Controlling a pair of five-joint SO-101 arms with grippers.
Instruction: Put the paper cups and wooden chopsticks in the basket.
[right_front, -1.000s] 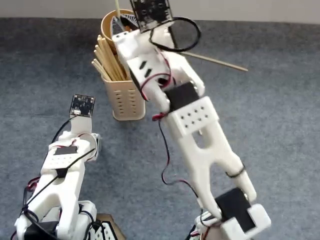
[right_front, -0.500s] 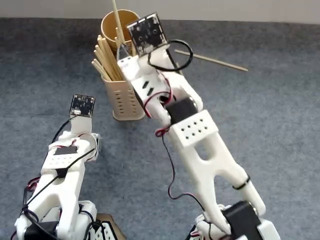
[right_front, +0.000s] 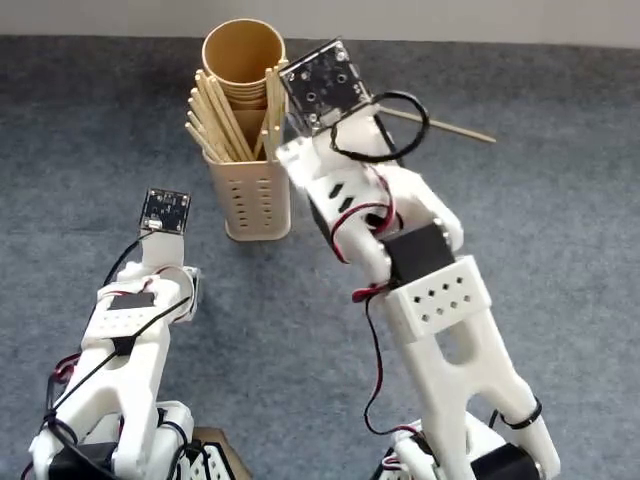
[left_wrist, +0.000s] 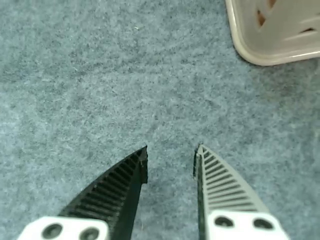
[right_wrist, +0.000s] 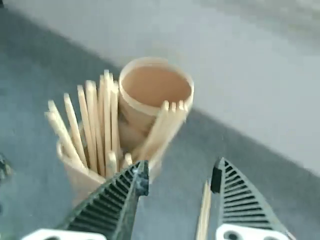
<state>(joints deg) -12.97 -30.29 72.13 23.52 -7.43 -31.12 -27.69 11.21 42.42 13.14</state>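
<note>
Perforated basket (right_front: 250, 202), slim wooden chopsticks (right_front: 218, 122), nubby carpet (right_front: 550, 230)

No legible txt, labels, nos. or signs in any view. Right-wrist cam board (right_front: 322, 85) and left-wrist cam board (right_front: 165, 210) carry specks only, too small to read. Paper cup (right_wrist: 156, 87) ahead of my right gripper (right_wrist: 181, 167) looks plain-walled as far as I can tell.
</note>
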